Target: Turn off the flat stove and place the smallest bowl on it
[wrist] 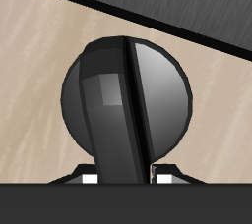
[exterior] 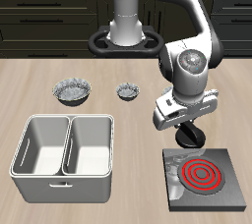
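A robot arm lowers its claw point(exterior: 185, 133) over the back edge of the flat stove point(exterior: 224, 191), whose coil rings point(exterior: 201, 175) glow red at the near end of the tabletop point(exterior: 128, 208). The burner is on, so the first step of the task is not yet done.

In the wrist view the black knob point(wrist: 123, 100) fills the frame: a round, glossy dome crossed by a raised ridge, sitting by the slab's dark edge. Hard and smooth, it will likely slip under a loose pinch; the ridge is the sensible place to take hold, one finger on each flat side, then a turn of the wrist. Whether the claw is released or clenched cannot be told; the fingers are hidden behind the arm's body in the exterior view, and only two pale tips point(wrist: 90, 180) peek in at the wrist frame's margin.

The smallest bowl point(exterior: 127, 91) stands upright farther back on the tabletop, well apart from the stove, with a wider crinkled bowl point(exterior: 73, 90) beside it. It looks light and thin-walled, probably foil-like, so its fluted rim may crush or skid; a gentle pinch across one wall, one finger inside and one out, seems best. A white twin-compartment bin point(exterior: 65, 145) sits nearer the front edge.
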